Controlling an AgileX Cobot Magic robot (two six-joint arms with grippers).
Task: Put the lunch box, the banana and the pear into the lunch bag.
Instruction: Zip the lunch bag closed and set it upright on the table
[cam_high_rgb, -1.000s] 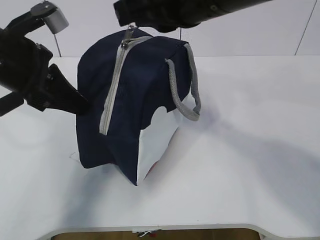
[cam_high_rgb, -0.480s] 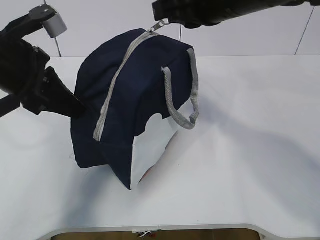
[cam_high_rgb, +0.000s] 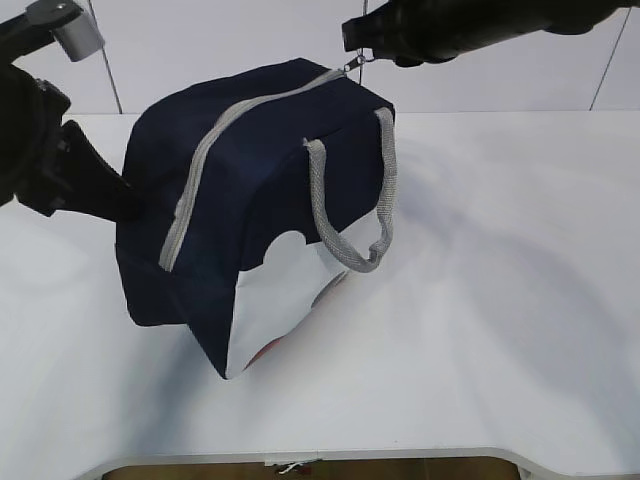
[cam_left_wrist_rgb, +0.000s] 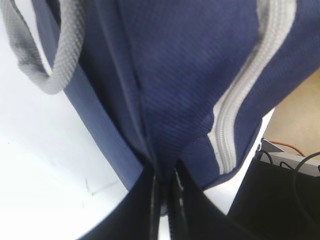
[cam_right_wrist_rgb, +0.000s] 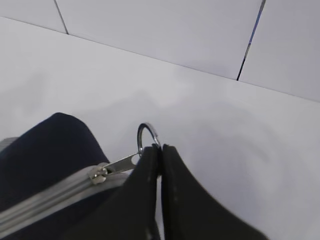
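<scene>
Item: lunch bag (cam_high_rgb: 250, 200), navy fabric, white side panel (cam_high_rgb: 280, 300), grey zipper (cam_high_rgb: 215, 150) running closed along the top. It sits tilted on the white worktop (cam_high_rgb: 500, 300), toward the rear-left part, with its base partly lifted. One grey handle (cam_high_rgb: 350, 200) loops over the near side.

Right gripper (cam_right_wrist_rgb: 160, 155): jaws pressed together on the metal ring pull (cam_right_wrist_rgb: 146, 135) at the zipper's far end, above the bag's top rear corner.

Left gripper (cam_left_wrist_rgb: 165, 190): jaws closed, pinching a fold of navy fabric on the bag's left side; a second handle (cam_left_wrist_rgb: 55, 55) shows beside it.

Banana, pear and lunch box: not visible in any view.
</scene>
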